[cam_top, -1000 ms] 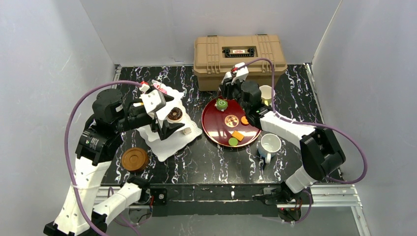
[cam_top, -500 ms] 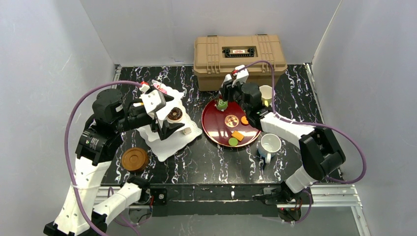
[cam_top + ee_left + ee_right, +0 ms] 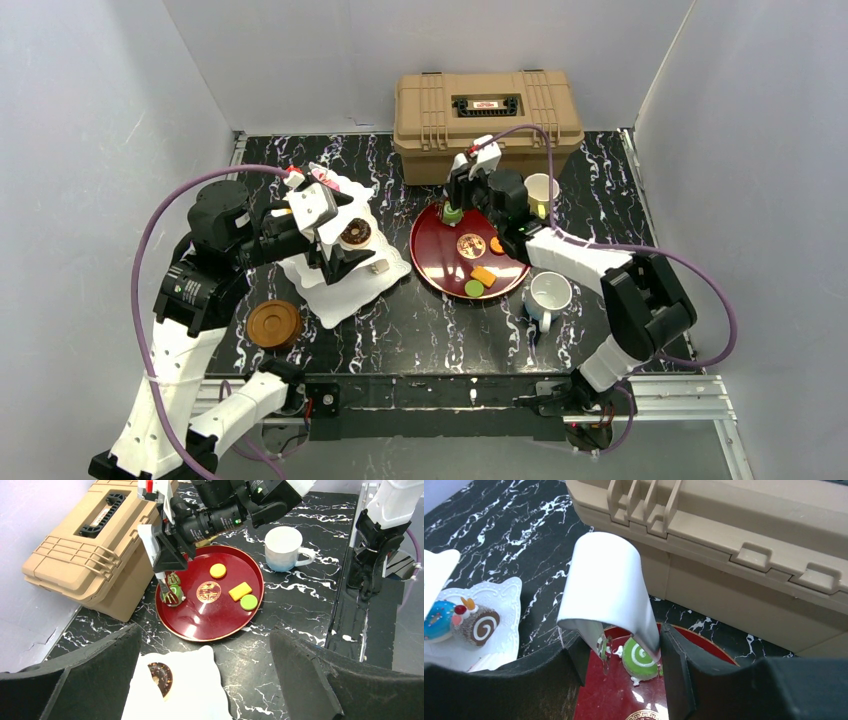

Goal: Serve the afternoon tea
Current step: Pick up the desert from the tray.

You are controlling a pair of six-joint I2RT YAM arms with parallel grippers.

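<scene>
On the black marbled table [image 3: 440,330], the right gripper [image 3: 624,650] holds white tongs between its fingers, their tips at the green roll [image 3: 641,659] at the dark red tray's [image 3: 440,265] far edge. The left gripper [image 3: 205,634] hangs wide apart, empty, over the white stand [image 3: 200,702].

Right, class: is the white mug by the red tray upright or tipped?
Upright. The white mug stands on its base, round mouth facing up, handle sideways.
</scene>
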